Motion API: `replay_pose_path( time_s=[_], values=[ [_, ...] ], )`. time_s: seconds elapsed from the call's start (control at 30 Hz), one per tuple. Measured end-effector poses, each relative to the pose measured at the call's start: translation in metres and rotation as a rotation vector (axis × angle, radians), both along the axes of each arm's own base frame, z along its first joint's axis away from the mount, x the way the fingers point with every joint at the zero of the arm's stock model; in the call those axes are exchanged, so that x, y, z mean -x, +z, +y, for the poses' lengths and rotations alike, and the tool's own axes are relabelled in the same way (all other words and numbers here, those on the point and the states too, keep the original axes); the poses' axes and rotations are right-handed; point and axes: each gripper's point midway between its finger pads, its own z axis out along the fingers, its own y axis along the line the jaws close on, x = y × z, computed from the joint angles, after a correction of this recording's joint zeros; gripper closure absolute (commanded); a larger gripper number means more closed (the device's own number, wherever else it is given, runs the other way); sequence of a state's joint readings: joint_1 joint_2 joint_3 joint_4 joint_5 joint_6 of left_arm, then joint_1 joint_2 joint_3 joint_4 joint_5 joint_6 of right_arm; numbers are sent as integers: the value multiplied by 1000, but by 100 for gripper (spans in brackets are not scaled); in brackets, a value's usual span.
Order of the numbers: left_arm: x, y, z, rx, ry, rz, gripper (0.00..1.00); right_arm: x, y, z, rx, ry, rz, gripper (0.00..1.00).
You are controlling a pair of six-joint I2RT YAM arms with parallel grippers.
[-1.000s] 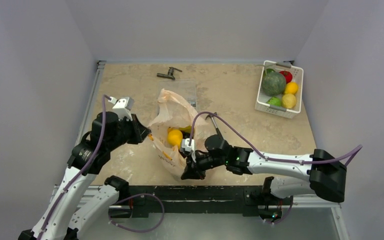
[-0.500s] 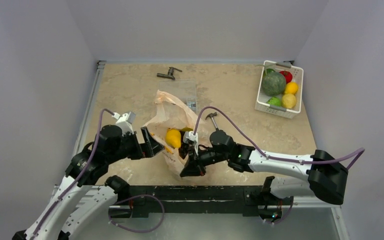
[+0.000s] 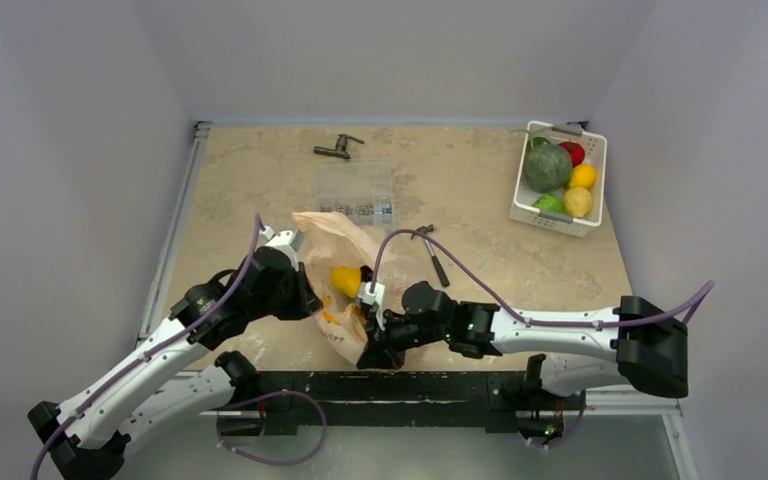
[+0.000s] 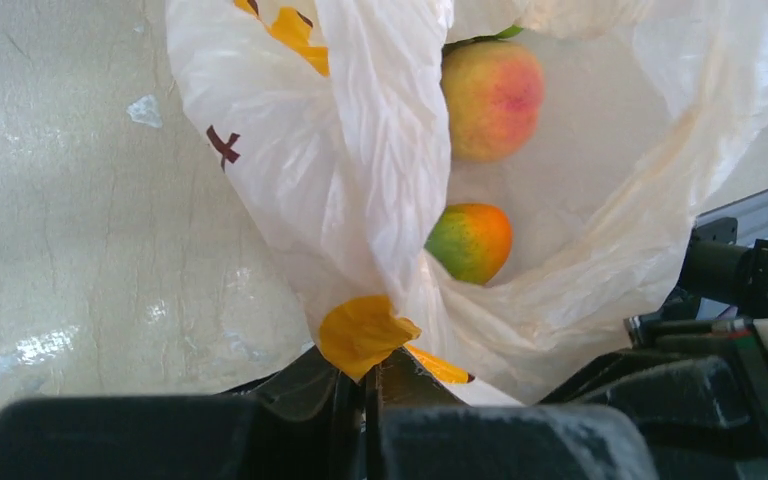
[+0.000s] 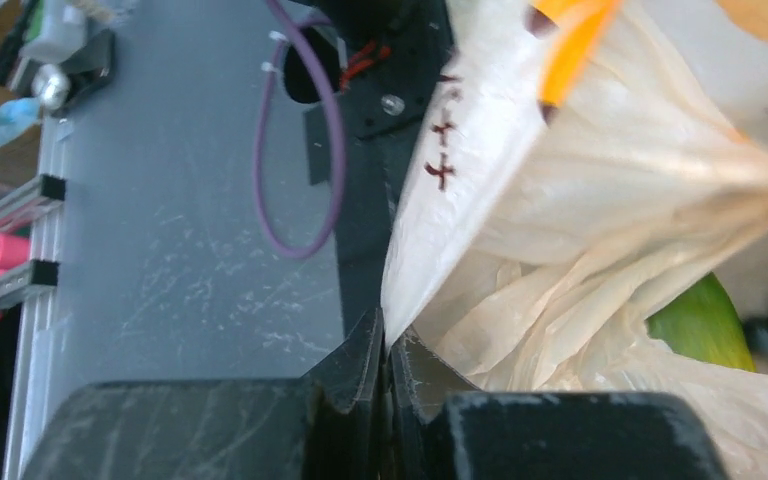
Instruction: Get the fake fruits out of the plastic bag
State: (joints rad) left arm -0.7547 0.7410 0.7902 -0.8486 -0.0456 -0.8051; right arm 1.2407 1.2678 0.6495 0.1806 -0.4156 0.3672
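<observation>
While left gripper (image 4: 368, 374) pinches bag (image 4: 360, 160), fruits (image 4: 491, 98) lie beyond.

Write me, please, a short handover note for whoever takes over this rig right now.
Left hand: shut on a fold of the plastic bag.
Right hand: shut on the bag's opposite edge, at the near side.
The bag lies on the table, its mouth held open between both hands. Inside it are at least a peach and a green-orange fruit.
Done: bag opened.
Left: free a hand and lift the fruits out.
</observation>
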Motion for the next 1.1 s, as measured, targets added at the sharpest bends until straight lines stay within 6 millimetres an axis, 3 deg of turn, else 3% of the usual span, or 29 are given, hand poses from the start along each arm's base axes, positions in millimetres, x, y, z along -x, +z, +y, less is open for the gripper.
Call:
replay_pose_path(
  time_s=[0.2,0.27,0.43,0.53,0.6,0.7,0.77,0.83,0.93,1.03,1.1],
  values=[
    [6,-18,1,-20,-47,5,100,1,-18,-26,52,-101,68,38],
    [8,-24,0,-30,-67,20,100,5,-17,-33,61,-111,101,32],
    [10,-29,-2,-42,-106,29,100,9,-15,-46,101,-128,128,28],
    [9,-31,-8,-20,-126,19,100,4,-1,-48,111,-157,116,47],
    [11,-38,-9,-19,-134,33,100,-5,21,-40,48,-202,96,61],
    [14,-51,-11,-27,-149,68,100,-23,44,-26,-34,-300,94,72],
    [15,-57,-12,-40,-152,89,100,-37,44,-14,-42,-369,99,78],
    [16,-61,-11,-54,-153,106,100,-50,27,-8,-4,-442,107,81],
    [16,-65,-12,-64,-156,122,100,-62,-12,-16,113,-531,100,89],
    [17,-74,-12,-60,-156,125,100,-69,-52,-46,256,-623,75,91],
    [20,-85,-12,-62,-159,147,100,-66,-67,-64,304,-657,77,91]
  ],
)
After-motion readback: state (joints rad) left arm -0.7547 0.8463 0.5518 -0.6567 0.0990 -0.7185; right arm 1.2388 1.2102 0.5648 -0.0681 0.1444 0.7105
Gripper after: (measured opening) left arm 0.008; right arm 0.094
